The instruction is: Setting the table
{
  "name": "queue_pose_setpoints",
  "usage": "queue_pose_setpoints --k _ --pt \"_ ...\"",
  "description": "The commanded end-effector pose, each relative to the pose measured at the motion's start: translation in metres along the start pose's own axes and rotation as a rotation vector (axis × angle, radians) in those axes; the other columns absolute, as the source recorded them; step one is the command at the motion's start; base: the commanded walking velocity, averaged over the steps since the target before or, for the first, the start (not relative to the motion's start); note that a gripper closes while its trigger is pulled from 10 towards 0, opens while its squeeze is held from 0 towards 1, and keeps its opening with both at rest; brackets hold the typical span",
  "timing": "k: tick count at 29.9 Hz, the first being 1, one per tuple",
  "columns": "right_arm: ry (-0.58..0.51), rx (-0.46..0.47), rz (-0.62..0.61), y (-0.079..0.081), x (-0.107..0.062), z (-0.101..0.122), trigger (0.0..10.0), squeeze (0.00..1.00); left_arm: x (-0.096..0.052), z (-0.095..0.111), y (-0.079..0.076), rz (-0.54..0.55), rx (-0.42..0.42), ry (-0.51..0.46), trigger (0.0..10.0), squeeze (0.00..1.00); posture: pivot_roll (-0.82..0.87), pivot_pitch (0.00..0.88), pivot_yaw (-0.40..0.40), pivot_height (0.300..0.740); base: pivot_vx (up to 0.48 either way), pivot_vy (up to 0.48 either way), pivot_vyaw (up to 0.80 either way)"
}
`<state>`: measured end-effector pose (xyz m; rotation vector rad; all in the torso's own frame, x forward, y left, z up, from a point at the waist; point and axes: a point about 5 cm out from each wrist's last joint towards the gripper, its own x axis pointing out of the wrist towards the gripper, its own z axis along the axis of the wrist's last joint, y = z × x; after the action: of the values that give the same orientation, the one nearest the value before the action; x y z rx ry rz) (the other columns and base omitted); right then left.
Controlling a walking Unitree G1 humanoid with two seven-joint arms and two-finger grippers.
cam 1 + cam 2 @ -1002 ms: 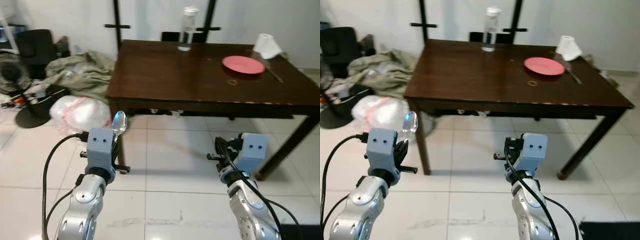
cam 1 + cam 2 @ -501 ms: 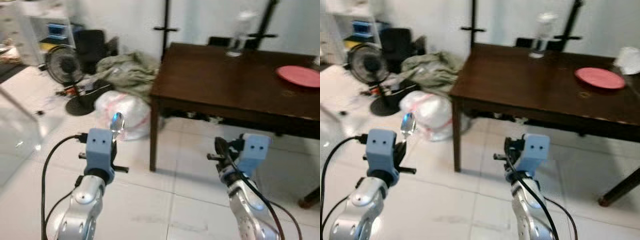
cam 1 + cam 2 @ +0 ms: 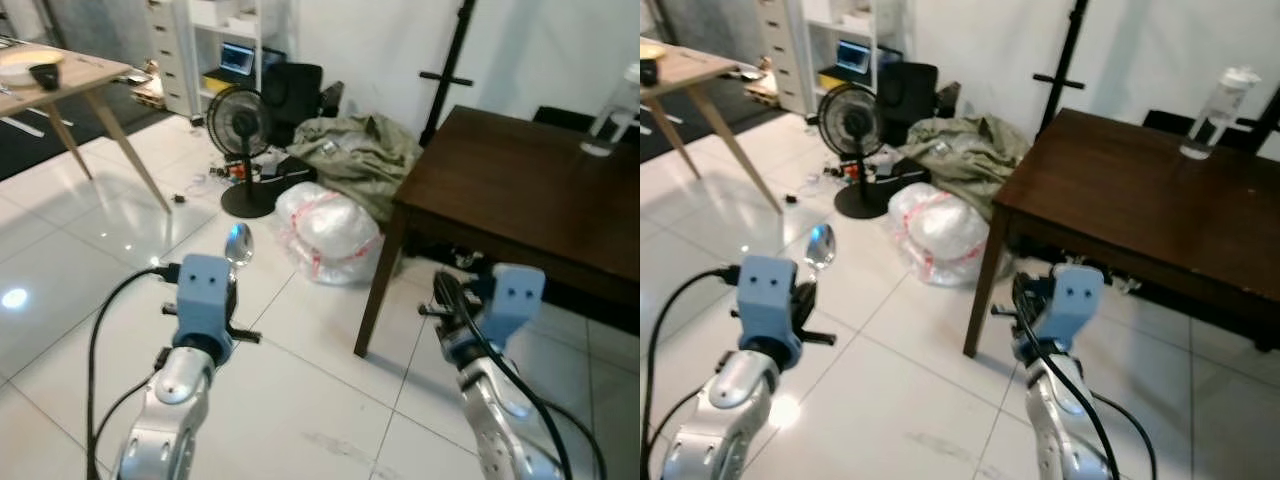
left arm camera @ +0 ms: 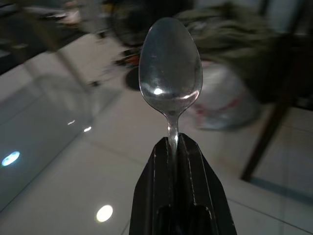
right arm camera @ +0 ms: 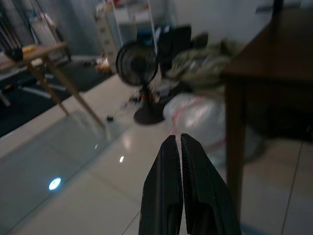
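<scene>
The left gripper (image 4: 175,147) is clamped on the handle of a spoon (image 4: 170,68); the bowl stands upright above the fingertips and the handle runs down between the two black fingers, out of sight. The grip sits low on the neck, just under the bowl, and the spoon looks straight, not canted. The right gripper (image 5: 176,147) carries nothing; its fingers are pressed together, tip to tip.

Both arms are held forward at chest level over white floor tiles. The dark wooden table (image 3: 520,190) lies ahead and to the right of the right gripper, well apart from the left one. A clear bottle (image 3: 1215,110) stands near its far edge. Ahead of the left gripper are a white plastic bag (image 3: 325,230), a heap of cloth (image 3: 360,155) and a floor fan (image 3: 238,125). A light wooden table (image 3: 60,80) stands far off to the left.

Judgement: the step in hand is carrying the spoon to the light wooden table, and the robot is not squared to it. Doing this well calls for:
- turning left until the table edge sits directly ahead of both grippers;
- keeping clear of the bag and the near table leg while walking;
- holding the left grip firm, since the spoon is pinched on a narrow neck and could pivot;
- laying the spoon flat on bare tabletop before releasing.
</scene>
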<state>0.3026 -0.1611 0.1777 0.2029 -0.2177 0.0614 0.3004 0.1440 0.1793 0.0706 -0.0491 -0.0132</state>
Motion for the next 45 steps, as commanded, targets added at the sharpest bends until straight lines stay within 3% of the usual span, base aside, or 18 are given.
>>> queue_pose_setpoints --k 1,9,45 --pt "0.007 0.003 -0.008 -0.0026 -0.0009 -0.0010 10.0 0.00 0.0001 -0.0047 0.0018 0.013 0.011 0.025 10.0 0.00 0.07 0.072 0.037 0.740 0.000 0.000 0.78" --pt "-0.001 0.008 -0.014 -0.0030 -0.0005 0.0003 10.0 0.00 0.0025 -0.0039 0.0058 0.050 0.026 0.017 10.0 0.00 0.07 0.072 0.037 0.740 0.000 0.000 0.78" --pt "-0.028 0.005 0.000 0.0029 0.0022 0.0043 10.0 0.00 0.0085 -0.0020 0.0069 0.087 0.033 0.003 10.0 0.00 0.07 0.072 0.034 0.740 0.472 0.000 0.00"
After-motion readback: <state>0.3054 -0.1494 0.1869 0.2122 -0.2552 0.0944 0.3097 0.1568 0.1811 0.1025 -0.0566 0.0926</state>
